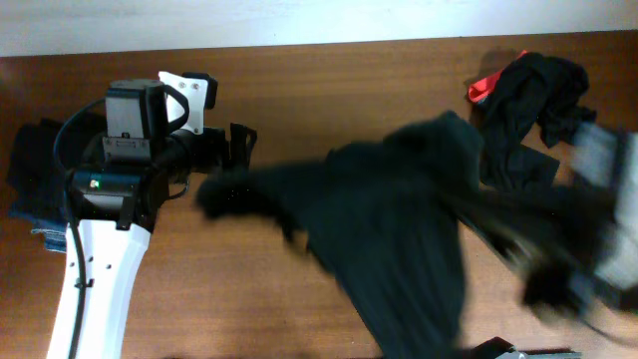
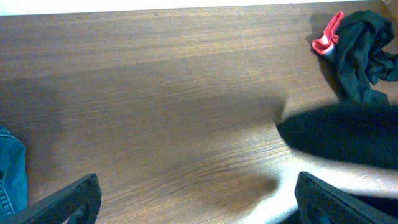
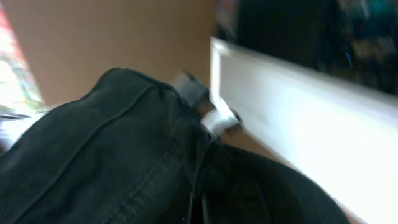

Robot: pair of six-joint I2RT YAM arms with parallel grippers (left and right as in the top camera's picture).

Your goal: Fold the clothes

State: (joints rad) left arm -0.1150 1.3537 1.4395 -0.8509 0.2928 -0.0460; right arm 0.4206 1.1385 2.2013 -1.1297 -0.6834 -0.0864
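A large black garment (image 1: 399,229) swings in the air above the middle of the table, motion-blurred, one end drawn out toward my right gripper (image 1: 543,279). In the right wrist view black fabric with a stitched seam (image 3: 124,162) fills the jaw area and hides the fingers; the gripper appears shut on it. My left gripper (image 1: 239,150) is open and empty just left of the garment's left tip (image 2: 348,134), its fingers wide apart over bare wood (image 2: 199,196). A crumpled black piece with a red edge (image 1: 523,95) lies at the back right (image 2: 357,50). Blue denim jeans (image 1: 30,214) lie at the far left (image 2: 11,177).
The wooden table (image 1: 329,90) runs to a pale wall at the back. The left arm's white forearm reaches in at the front left. A black heap (image 1: 35,160) sits on the jeans at the left edge.
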